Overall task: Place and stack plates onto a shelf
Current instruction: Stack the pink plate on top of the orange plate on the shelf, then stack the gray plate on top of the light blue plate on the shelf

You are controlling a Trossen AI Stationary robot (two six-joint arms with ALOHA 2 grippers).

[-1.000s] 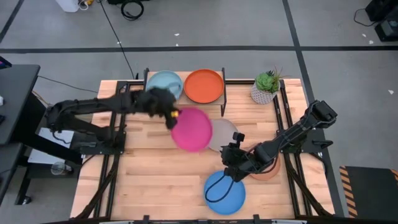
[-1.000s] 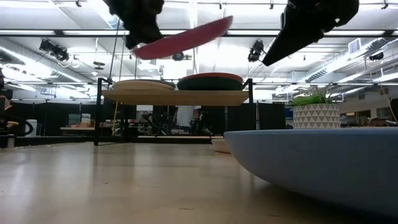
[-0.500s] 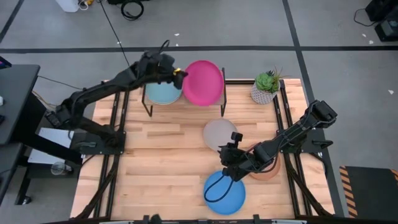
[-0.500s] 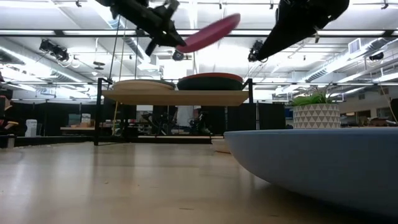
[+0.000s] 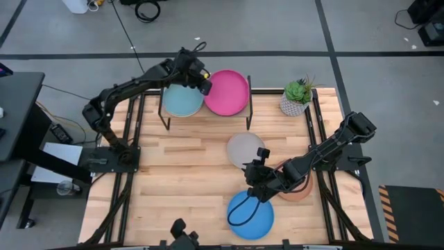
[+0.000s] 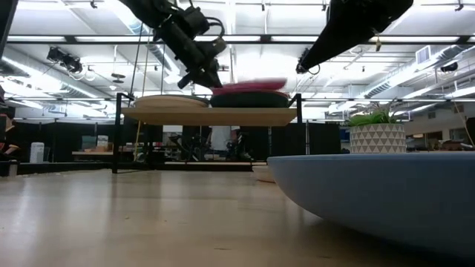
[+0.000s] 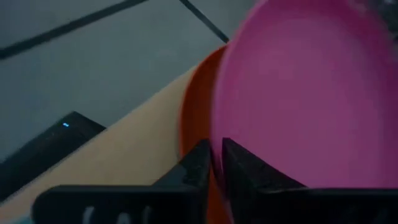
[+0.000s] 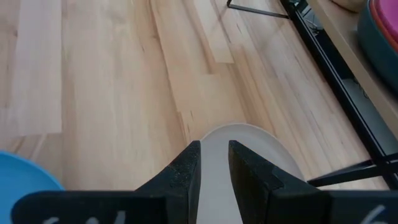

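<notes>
The left gripper point(image 5: 202, 86), closed on the rim of the magenta plate point(image 5: 227, 92) over the shelf point(image 5: 167, 115) at the tabletop's far edge, holds something that looks stiff, light and slippery, best pinched by its rim.

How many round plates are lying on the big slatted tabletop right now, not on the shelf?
3: a grey round plate mid-table, a blue round plate at the near edge, and a tan-brown round plate mostly hidden beneath the right arm. More could be hidden.

No readable text, labels or signs.
</notes>
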